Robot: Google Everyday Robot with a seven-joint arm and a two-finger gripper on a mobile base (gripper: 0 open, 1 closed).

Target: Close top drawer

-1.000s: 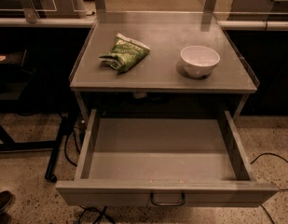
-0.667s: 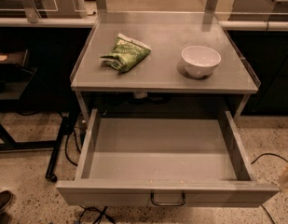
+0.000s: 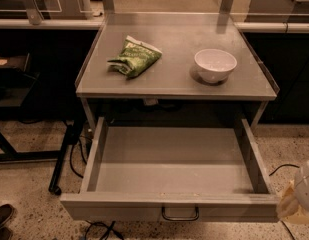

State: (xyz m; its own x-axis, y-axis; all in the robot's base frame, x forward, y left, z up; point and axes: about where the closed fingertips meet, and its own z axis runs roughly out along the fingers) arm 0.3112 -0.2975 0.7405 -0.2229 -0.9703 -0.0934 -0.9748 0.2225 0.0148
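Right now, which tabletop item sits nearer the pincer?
The white bowl, on the right side; the green bag lies left. The pincer is at the picture's lower right edge, beside the open drawer.

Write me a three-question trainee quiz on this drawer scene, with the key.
1. True or false: the top drawer is fully shut.
2. What sits to the right of the green packet on the tabletop? A) white bowl B) mug C) plate
3. Fill in: the gripper is at the picture's lower ____ edge, beside the drawer's front corner.

Key: 1 false, it is pulled out; 2 A; 3 right.
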